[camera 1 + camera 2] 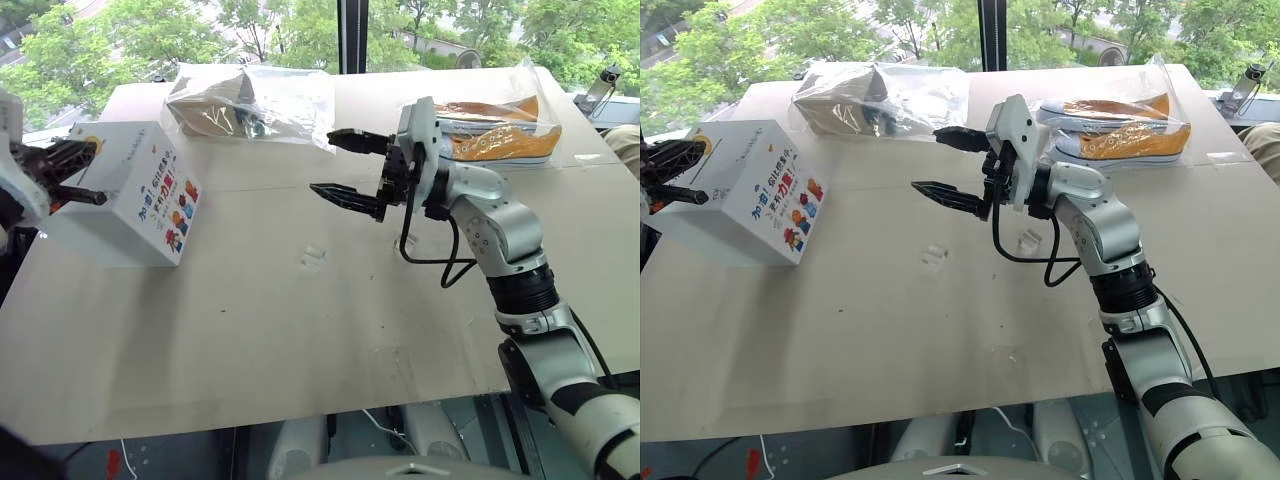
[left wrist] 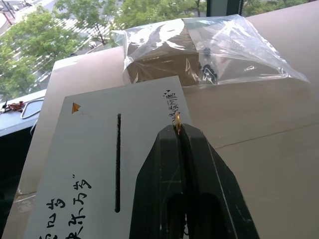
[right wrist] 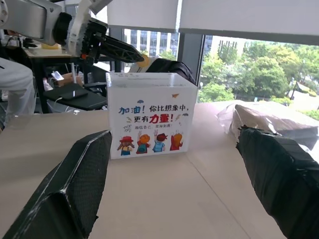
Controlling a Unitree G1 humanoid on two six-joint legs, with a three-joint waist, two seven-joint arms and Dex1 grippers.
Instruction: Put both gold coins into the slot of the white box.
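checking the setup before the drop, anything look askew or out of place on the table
Nothing spilled or damaged. The white box sits turned at an angle at the table's left edge. The coin pinched in the left gripper is off to one side of the slot, not yet lined up.

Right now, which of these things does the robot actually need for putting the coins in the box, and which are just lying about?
Needed:
- coin, pinched in the shut left gripper
- white box
- slot in its top

Lying about:
- bag with brown contents
- bagged orange shoes
- small clear blocks
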